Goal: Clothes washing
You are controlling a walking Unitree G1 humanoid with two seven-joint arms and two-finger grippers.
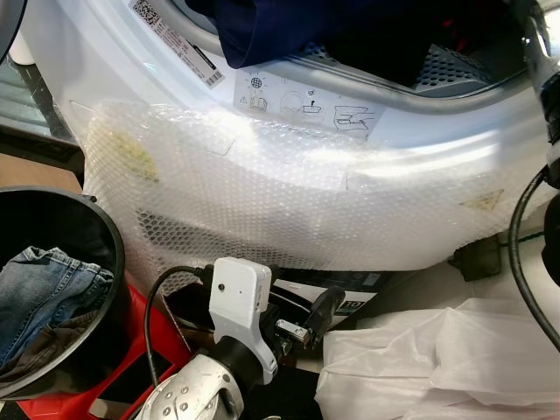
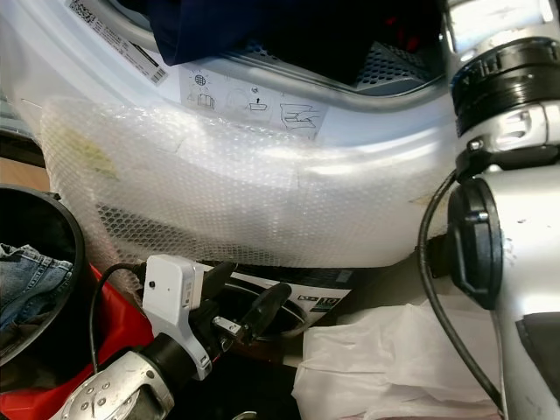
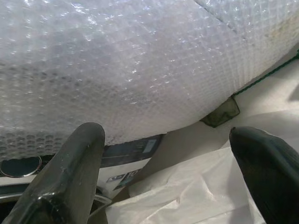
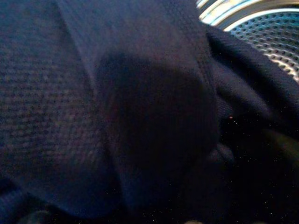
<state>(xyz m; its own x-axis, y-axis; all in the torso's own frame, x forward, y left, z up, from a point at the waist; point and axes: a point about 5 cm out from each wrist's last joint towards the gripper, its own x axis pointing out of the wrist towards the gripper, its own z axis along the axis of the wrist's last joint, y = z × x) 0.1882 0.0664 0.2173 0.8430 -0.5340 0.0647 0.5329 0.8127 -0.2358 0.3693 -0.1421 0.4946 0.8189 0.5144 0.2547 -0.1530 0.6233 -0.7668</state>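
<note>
Right wrist view looks straight at dark blue cloth, very close, with a piece of the perforated metal drum behind it. From the head camera the same navy garment lies at the far side of the scene, hanging over the lower rim of the round opening of the washing machine, partly inside the drum and partly over the lip. The right arm goes up on the right side toward this opening, so the right gripper is clearly the nearer one to the cloth. I cannot tell if its fingers hold the cloth or are free, because the cloth covers them.

The left gripper is low and near, under the machine front, and its two black fingers are spread apart with nothing between them. It points to the right, toward the white plastic bags on the floor.

The machine front is wrapped in bubble wrap. To the near left stands a black basket with blue jeans inside, well apart from the opening.

In my judgement, the coming move depends on this: the cloth hangs from far inside the drum toward the near rim, so it must be pushed farther in, away from the robot, by the right arm.
</note>
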